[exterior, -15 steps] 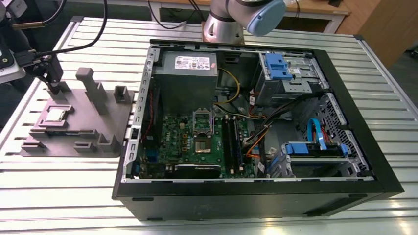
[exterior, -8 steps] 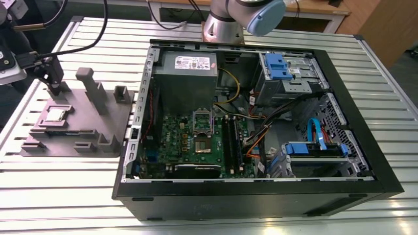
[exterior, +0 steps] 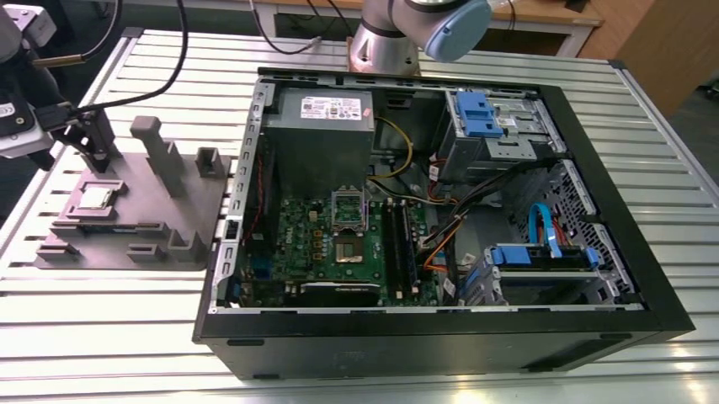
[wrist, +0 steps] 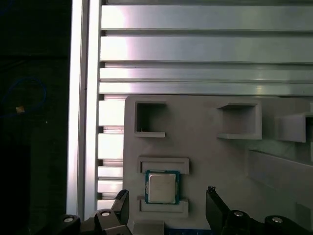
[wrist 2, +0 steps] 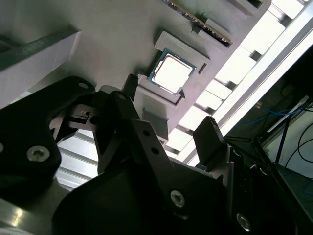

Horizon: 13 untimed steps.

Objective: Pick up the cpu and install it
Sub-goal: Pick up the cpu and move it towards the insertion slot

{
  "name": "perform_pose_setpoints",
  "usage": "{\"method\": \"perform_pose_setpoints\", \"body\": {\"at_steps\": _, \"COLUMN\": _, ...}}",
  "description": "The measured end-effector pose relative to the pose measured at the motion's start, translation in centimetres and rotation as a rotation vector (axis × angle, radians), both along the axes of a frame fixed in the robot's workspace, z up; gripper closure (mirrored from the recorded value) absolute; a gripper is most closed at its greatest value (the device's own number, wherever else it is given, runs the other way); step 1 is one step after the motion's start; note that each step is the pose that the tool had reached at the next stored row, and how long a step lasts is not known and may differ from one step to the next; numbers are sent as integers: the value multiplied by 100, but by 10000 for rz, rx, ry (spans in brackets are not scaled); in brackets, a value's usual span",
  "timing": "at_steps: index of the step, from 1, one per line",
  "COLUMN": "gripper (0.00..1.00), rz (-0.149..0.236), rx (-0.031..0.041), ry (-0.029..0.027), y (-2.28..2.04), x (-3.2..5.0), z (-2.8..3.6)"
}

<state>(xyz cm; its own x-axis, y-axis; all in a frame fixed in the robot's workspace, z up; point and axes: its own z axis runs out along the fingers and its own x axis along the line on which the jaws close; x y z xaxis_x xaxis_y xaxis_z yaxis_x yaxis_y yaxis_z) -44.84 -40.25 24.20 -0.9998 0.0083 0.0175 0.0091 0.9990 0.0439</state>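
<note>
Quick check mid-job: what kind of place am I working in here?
Most likely a robotics lab bench set up for PC assembly: a slatted aluminium table, an open computer case with its motherboard exposed, and a grey fixture plate holding the cpu, with the open gripper over it.

- a slatted metal table (exterior: 101, 320) carries an open computer case (exterior: 450, 337) lying on its side.
- inside the case, a green motherboard (exterior: 320, 236) has a shiny socket frame (exterior: 349, 206) near its middle, and a grey power supply (exterior: 320, 126) sits beyond it.
- blue drive brackets (exterior: 477, 114) sit on the exterior view's right side of the case.
- a grey plastic plate (exterior: 135, 202) with upright blocks lies just beside the case on the exterior view's left.
- the cpu (exterior: 93, 198) rests flat on that plate.
- the black gripper (exterior: 101, 156) hangs over the plate, close above the cpu.
- the arm's base (exterior: 388, 42) stands behind the case.
</note>
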Motion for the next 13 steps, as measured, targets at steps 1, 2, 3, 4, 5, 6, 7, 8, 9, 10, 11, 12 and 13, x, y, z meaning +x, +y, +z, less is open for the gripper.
{"method": "perform_pose_setpoints", "body": {"at_steps": 1, "gripper": 28, "rz": -17, "rx": 0, "ry": 1, "y": 0, "x": 0, "z": -11}}
{"method": "perform_pose_setpoints", "body": {"at_steps": 2, "gripper": 28, "rz": -19, "rx": -1, "ry": 2, "y": 0, "x": 0, "z": -16}}
{"method": "perform_pose_setpoints", "body": {"at_steps": 3, "gripper": 28, "rz": -20, "rx": -2, "ry": 3, "y": 0, "x": 0, "z": -16}}
{"method": "perform_pose_setpoints", "body": {"at_steps": 4, "gripper": 28, "rz": -20, "rx": -2, "ry": 3, "y": 0, "x": 0, "z": -16}}
{"method": "perform_pose_setpoints", "body": {"at_steps": 5, "gripper": 28, "rz": -20, "rx": -2, "ry": 3, "y": 0, "x": 0, "z": -17}}
{"method": "perform_pose_setpoints", "body": {"at_steps": 6, "gripper": 28, "rz": -20, "rx": -1, "ry": 1, "y": 0, "x": 0, "z": -18}}
{"method": "perform_pose_setpoints", "body": {"at_steps": 7, "gripper": 28, "rz": -20, "rx": -1, "ry": 2, "y": 0, "x": 0, "z": -18}}
{"method": "perform_pose_setpoints", "body": {"at_steps": 8, "gripper": 28, "rz": -20, "rx": -1, "ry": 1, "y": 0, "x": 0, "z": -18}}
{"method": "perform_pose_setpoints", "body": {"at_steps": 9, "gripper": 28, "rz": -21, "rx": -1, "ry": 1, "y": 0, "x": 0, "z": -18}}
{"method": "perform_pose_setpoints", "body": {"at_steps": 10, "gripper": 28, "rz": -20, "rx": -2, "ry": 1, "y": 0, "x": 0, "z": -20}}
{"method": "perform_pose_setpoints", "body": {"at_steps": 11, "gripper": 28, "rz": -21, "rx": -2, "ry": -4, "y": 0, "x": 0, "z": -27}}
{"method": "perform_pose_setpoints", "body": {"at_steps": 12, "gripper": 28, "rz": -20, "rx": -3, "ry": -3, "y": 0, "x": 0, "z": -37}}
{"method": "perform_pose_setpoints", "body": {"at_steps": 13, "gripper": 28, "rz": -20, "rx": -5, "ry": 0, "y": -1, "x": 0, "z": -51}}
